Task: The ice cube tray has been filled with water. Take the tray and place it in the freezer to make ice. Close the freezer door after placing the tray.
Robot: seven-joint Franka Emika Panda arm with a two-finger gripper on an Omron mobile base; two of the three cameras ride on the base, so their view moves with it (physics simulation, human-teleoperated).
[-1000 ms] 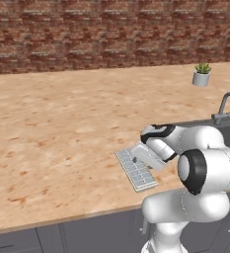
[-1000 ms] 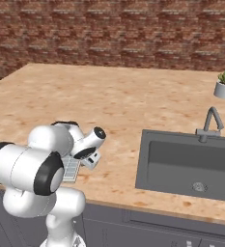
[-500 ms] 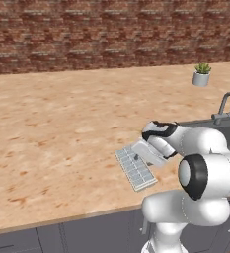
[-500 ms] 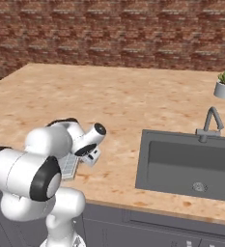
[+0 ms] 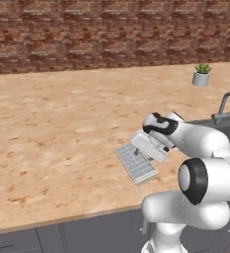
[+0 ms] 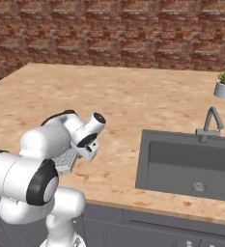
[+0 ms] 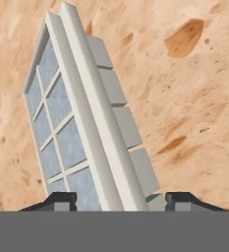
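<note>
My hand grips the ice cube tray, tilted above the worktop. Sink at three o'clock; potted plant at one.

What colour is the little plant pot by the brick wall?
The small plant pot is pale grey-white; the left base view shows it best.

The ice cube tray stood tilted on its long edge above the speckled orange-tan counter, its water-filled cells facing left, while the gripper had one dark fingertip on either side of it.
</note>
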